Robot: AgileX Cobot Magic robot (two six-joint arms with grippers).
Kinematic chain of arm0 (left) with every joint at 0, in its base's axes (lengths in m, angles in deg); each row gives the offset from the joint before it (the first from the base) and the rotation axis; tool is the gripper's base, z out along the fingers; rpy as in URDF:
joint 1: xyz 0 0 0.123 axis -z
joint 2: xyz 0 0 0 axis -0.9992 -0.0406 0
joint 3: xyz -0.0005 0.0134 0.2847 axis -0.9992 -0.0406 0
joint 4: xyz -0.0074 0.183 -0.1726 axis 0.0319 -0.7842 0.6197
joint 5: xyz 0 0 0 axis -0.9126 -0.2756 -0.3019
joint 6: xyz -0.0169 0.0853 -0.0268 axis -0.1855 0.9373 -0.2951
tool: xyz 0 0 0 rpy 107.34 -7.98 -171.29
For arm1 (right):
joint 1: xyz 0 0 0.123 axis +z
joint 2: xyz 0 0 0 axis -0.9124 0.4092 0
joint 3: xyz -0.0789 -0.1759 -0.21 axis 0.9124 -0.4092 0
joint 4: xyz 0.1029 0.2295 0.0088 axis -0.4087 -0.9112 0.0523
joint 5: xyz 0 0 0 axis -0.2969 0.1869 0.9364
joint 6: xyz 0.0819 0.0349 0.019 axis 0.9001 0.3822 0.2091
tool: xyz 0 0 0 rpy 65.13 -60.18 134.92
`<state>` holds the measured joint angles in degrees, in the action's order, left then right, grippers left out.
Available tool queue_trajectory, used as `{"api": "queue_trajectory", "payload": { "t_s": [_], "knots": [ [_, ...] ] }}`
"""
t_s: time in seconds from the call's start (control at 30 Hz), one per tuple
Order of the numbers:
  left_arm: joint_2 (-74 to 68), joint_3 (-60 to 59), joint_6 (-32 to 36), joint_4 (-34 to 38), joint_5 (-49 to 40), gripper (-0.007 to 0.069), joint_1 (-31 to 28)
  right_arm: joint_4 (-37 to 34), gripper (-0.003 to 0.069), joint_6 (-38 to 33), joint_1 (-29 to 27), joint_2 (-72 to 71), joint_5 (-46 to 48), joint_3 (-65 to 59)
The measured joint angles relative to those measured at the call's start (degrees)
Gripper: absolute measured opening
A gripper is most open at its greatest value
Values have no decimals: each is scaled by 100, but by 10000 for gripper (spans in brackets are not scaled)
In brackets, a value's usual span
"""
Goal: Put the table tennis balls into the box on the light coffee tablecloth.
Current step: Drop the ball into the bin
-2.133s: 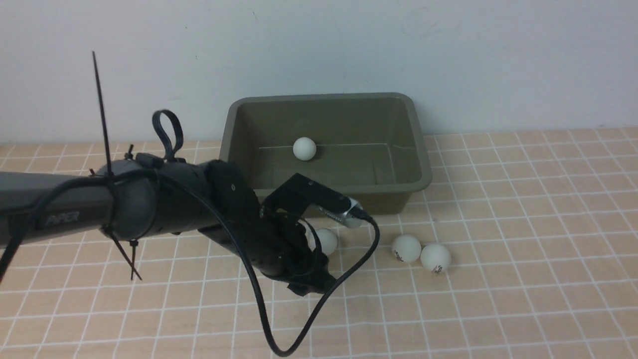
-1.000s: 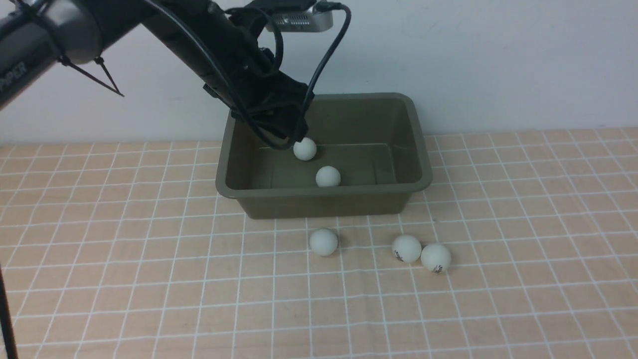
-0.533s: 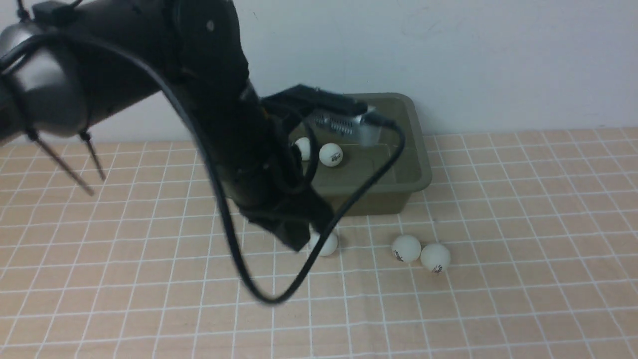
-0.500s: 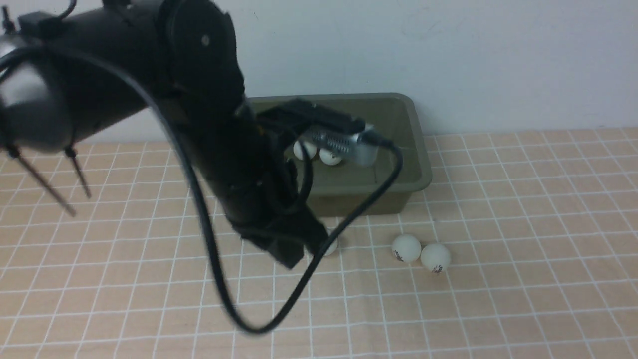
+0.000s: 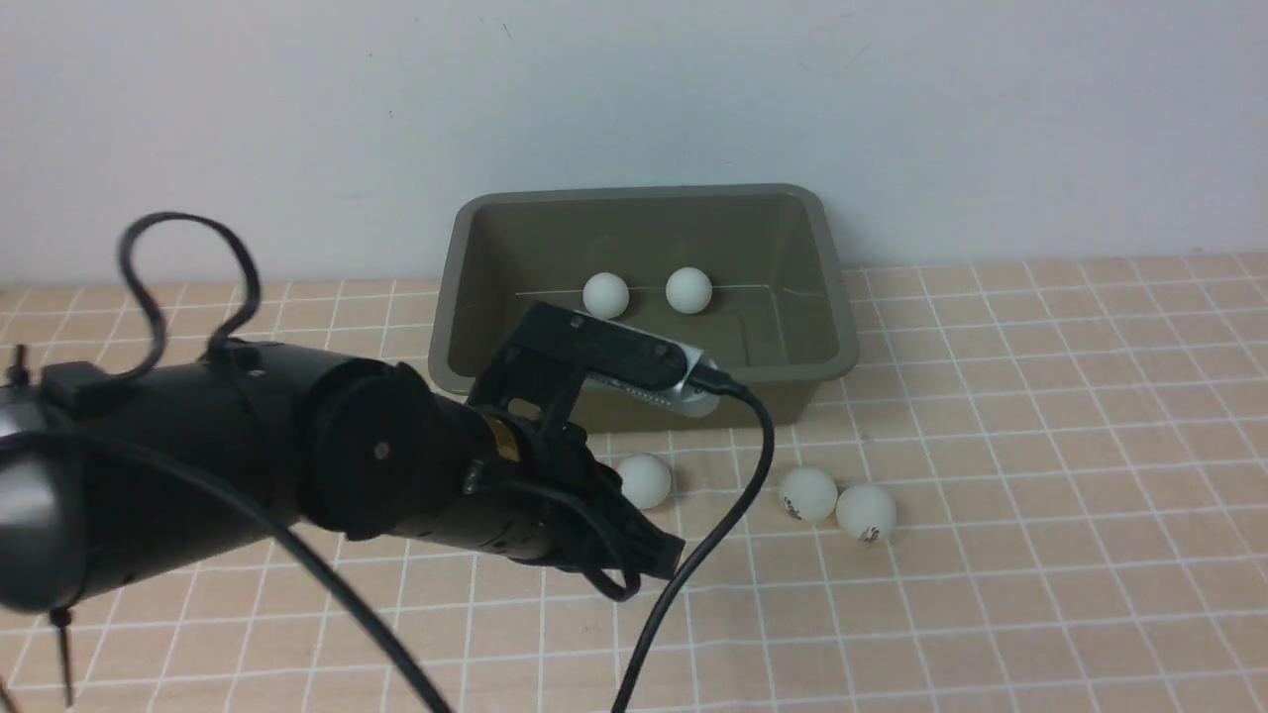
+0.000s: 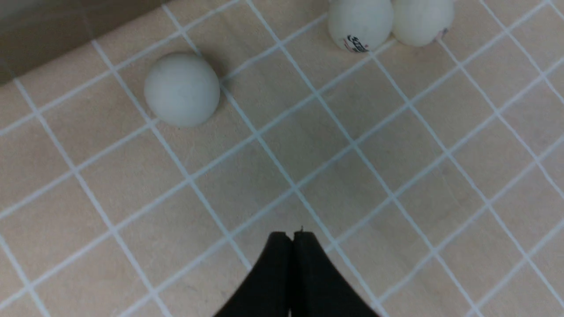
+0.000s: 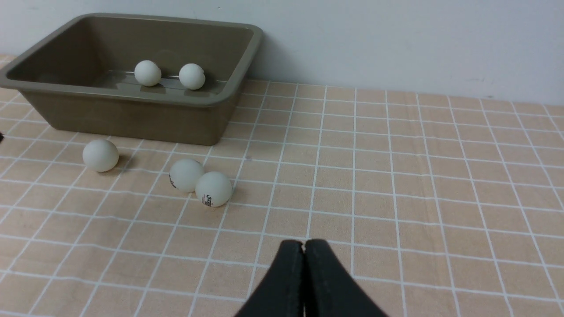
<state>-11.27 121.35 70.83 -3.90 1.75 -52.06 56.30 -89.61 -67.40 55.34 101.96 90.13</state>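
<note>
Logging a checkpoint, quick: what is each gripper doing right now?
Left gripper: closed, holding nothing.
Right gripper: closed, holding nothing.

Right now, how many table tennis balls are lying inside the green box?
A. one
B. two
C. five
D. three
B. Inside the box lie only the left ball and the right ball; the other three balls rest on the tablecloth in front of it.
</note>
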Motion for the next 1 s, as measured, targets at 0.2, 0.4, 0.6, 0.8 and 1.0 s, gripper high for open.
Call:
{"api": "queue_trajectory", "payload": {
  "t_s": [0.2,0.4,0.6,0.8,1.0],
  "knots": [
    [-737,535,-37,27,47,30,0,0,-15,0,0,0,0,0],
    [-1053,704,-333,48,472,321,-11,12,-15,0,0,0,0,0],
    [-1236,704,-865,48,853,470,-38,12,-15,0,0,0,0,0],
    [-1459,709,-1136,53,1320,447,-38,12,-15,0,0,0,0,0],
    [-1542,709,-1287,45,934,403,-43,12,-15,-103,0,0,0,0]
  ]
}}
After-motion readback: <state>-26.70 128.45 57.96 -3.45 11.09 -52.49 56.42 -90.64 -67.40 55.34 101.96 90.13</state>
